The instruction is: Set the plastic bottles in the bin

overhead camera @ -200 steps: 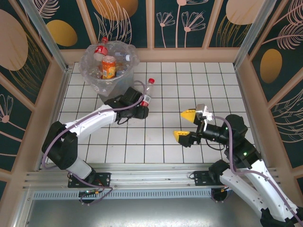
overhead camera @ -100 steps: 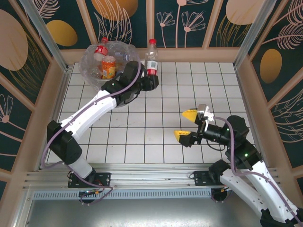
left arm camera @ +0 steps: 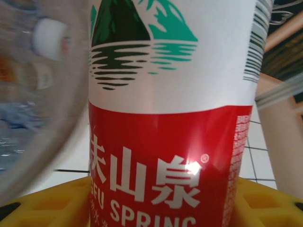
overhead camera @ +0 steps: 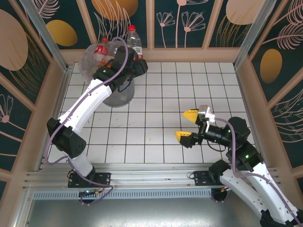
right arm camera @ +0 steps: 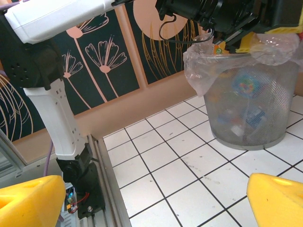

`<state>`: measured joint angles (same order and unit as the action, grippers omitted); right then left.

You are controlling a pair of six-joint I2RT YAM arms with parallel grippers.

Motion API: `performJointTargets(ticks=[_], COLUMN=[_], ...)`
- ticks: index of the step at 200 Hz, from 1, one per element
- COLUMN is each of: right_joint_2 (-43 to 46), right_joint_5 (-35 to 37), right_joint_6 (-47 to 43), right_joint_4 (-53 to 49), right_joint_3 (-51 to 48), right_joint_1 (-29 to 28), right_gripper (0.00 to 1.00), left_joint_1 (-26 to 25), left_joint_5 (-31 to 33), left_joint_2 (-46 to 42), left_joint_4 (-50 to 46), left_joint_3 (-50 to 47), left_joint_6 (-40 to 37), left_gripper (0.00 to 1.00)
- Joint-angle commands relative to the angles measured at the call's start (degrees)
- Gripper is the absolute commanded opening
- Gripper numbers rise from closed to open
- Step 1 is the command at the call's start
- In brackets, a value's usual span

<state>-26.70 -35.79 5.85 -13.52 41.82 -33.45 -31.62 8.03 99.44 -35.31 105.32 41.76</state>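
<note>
My left gripper (overhead camera: 134,60) is shut on a clear plastic bottle (overhead camera: 134,41) with a red cap and a red-and-white label. It holds the bottle upright over the right rim of the bin (overhead camera: 91,64), a grey mesh bucket lined with a crinkled clear bag. Close up, the bottle's label (left arm camera: 170,118) sits between the yellow fingers (left arm camera: 42,203), with the bin (left arm camera: 28,94) blurred on the left. Another red-labelled bottle (overhead camera: 101,48) stands up out of the bin. My right gripper (overhead camera: 186,126) hangs open over the tiles, nothing between its fingers (right arm camera: 28,203).
The right wrist view has the bin (right arm camera: 251,109) at the far right, coloured bottles dimly visible through its mesh, and the left arm (right arm camera: 52,90) at the left. Wooden walls (overhead camera: 189,55) close in the white tiled floor (overhead camera: 189,85). A metal rail (overhead camera: 142,182) runs along the near edge.
The left arm has lifted the bottle it already held higher and carried it toward the far wall, to the bin's rim. The right arm has stayed where it was.
</note>
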Motion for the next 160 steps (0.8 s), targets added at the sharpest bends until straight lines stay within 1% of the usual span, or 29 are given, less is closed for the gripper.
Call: performJointTargets(ticks=[1, 13, 47, 62, 89, 118, 126, 129, 160], right_joint_2=[0.95, 0.97, 1.07, 1.05, 1.21, 1.12, 1.16, 1.20, 1.12], right_joint_5=[0.55, 0.39, 0.55, 0.68, 0.99, 1.33, 1.47, 1.51, 1.67], right_joint_6=[-0.30, -0.27, -0.09, -0.05, -0.05, -0.17, -0.13, -0.13, -0.31], right_joint_4=[0.85, 0.95, 0.77, 0.76, 0.69, 0.63, 0.53, 0.51, 0.42], right_joint_3=[-0.57, -0.56, -0.59, -0.62, -0.61, -0.61, -0.61, -0.67, -0.63], right_joint_1=[0.23, 0.23, 0.23, 0.23, 0.23, 0.23, 0.27, 0.23, 0.23], right_gripper=[0.99, 0.99, 0.99, 0.99, 0.99, 0.99, 0.99, 0.99, 0.99], left_joint_1=[1.34, 2.03, 4.30, 5.90, 8.16, 8.43, 8.56, 8.53, 8.57], left_joint_5=[2.16, 2.74, 3.30, 1.64, 1.01, 0.97, 1.03, 1.02, 0.33], left_joint_2=[-0.88, -2.95, -2.82, -2.72, -2.54, -1.56, 0.20, 0.30, 2.95], left_joint_4=[-3.84, -4.52, -7.88, -9.12, -11.40, -14.07, -14.08, -15.55, -19.20], left_joint_3=[0.73, 0.59, 1.90, 2.28, 3.70, 6.90, 7.47, 7.72, 11.45], left_joint_6=[1.48, 1.32, 0.61, 0.56, -0.05, -0.82, -0.80, -0.84, -2.84], left_gripper=[0.50, 0.51, 0.52, 0.52, 0.52, 0.54, 0.55, 0.55, 0.56])
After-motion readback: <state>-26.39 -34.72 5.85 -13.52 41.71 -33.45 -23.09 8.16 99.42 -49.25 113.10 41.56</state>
